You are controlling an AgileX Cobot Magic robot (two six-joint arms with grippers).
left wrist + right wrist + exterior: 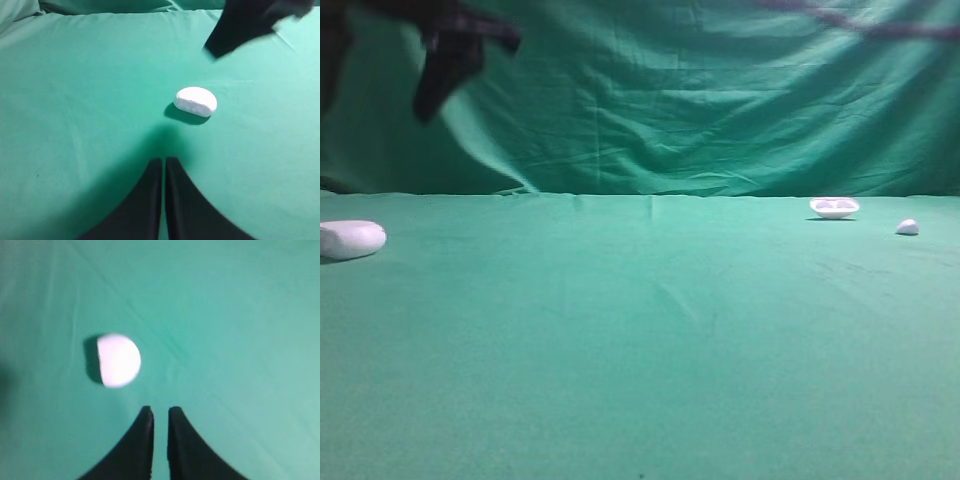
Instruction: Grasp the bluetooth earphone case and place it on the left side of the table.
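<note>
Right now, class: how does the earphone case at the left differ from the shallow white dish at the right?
The bluetooth earphone case is a closed, rounded pebble; the dish is open and shallow. The case looks larger and sits nearer the camera at the table's left edge; the dish lies farther back on the right. Both are white and rest on green cloth.

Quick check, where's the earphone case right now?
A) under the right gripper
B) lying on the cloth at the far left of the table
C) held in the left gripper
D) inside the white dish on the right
B: the case lies free on the table at its far left edge, with the left gripper shut and empty short of it.
</note>
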